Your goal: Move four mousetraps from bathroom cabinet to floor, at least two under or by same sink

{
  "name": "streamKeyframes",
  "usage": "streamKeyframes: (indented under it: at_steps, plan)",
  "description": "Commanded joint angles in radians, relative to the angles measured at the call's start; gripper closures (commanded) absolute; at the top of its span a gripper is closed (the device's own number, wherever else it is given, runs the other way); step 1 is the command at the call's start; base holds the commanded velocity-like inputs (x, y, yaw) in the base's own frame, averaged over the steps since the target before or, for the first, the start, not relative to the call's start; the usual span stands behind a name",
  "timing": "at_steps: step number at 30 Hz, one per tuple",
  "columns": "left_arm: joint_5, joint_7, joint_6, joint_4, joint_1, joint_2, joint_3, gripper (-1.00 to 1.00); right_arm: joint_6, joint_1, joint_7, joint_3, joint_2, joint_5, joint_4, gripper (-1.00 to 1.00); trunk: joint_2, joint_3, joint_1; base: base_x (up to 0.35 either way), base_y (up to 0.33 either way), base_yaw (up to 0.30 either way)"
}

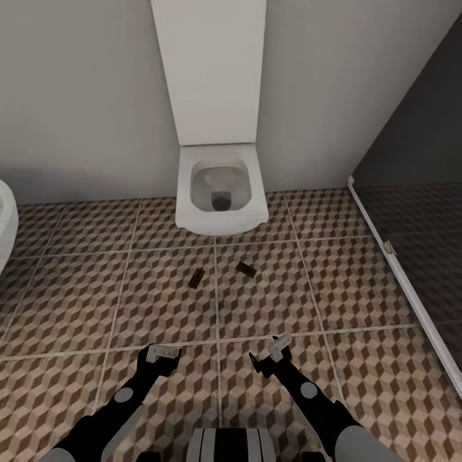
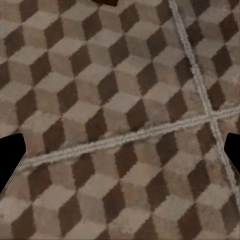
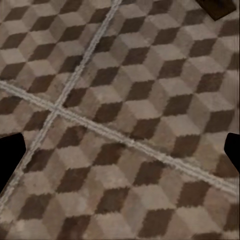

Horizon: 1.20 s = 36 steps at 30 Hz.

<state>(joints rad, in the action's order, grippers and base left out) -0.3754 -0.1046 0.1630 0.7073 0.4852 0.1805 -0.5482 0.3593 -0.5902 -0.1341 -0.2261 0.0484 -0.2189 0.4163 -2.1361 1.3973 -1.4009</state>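
Observation:
Two mousetraps lie flat on the bathroom floor point(image 1: 77, 301) in front of the toilet: one point(image 1: 197, 277) left of a grout line, the other point(image 1: 246, 269) right of it. My left gripper point(image 1: 163, 352) hovers over the tiles nearer to me, open and empty point(image 2: 120, 152). My right gripper point(image 1: 277, 347) hangs beside it, also open with nothing between its fingers point(image 3: 120, 155). A dark brown corner of a mousetrap point(image 3: 217, 7) shows in the right wrist view, and a dark sliver point(image 2: 107, 1) in the left wrist view. The cabinet is out of view, and only the edge of the sink shows at the left.
A white wall-hung toilet point(image 1: 221, 192) with its tall cistern panel point(image 1: 212, 70) stands at the back wall. A dark glass partition with a white bottom rail point(image 1: 401, 273) runs along the right. A white rounded fixture edge point(image 1: 5, 221) pokes in at the left.

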Motion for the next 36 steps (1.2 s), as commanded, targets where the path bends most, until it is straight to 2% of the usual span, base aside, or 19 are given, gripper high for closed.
streamKeyframes:
  at_steps: [1,11,18,21,26,30,34,36]
  plan:
    - [-0.008,-0.009,0.005,-0.002,0.001,0.002,-0.004,-1.00,0.003,0.000,0.006,0.002,0.000,-0.006,-0.001,-1.00,0.007,-0.003,0.004,0.000,0.000,0.000]
    - [-0.009,-0.011,0.016,-0.035,0.001,0.001,0.042,-1.00,0.004,0.000,0.124,0.001,0.001,-0.004,-0.001,-1.00,0.077,-0.034,0.042,0.000,0.000,0.000]
    - [-0.010,-0.013,0.048,-0.046,0.001,0.001,0.049,-1.00,0.007,0.000,0.183,0.001,0.000,-0.004,-0.002,-1.00,0.126,-0.056,0.069,0.000,0.000,0.000]
    - [-0.012,-0.016,0.065,-0.052,-0.001,0.001,0.051,-1.00,0.023,0.000,0.229,0.001,-0.001,-0.003,-0.014,-1.00,0.147,-0.065,0.081,0.000,0.000,0.000]
    - [-0.012,-0.017,0.075,-0.074,-0.003,0.002,0.052,-1.00,0.074,0.000,0.287,0.001,0.000,-0.002,-0.067,-1.00,0.182,-0.081,0.100,0.000,0.000,0.000]
    - [-0.014,-0.018,0.089,-0.112,-0.004,0.002,0.053,-1.00,0.150,0.000,0.317,0.001,0.003,0.000,-0.129,-1.00,0.210,-0.094,0.115,0.000,0.000,0.000]
    - [-0.016,-0.019,0.136,-0.140,-0.005,0.002,0.053,-1.00,0.195,0.000,0.327,0.001,0.004,0.000,-0.161,-1.00,0.238,-0.106,0.131,0.000,0.000,0.000]
    - [-0.018,-0.019,0.180,-0.165,-0.005,0.002,0.053,-1.00,0.214,0.000,0.330,0.001,0.002,0.001,-0.178,-1.00,0.252,-0.112,0.138,0.000,0.000,0.000]
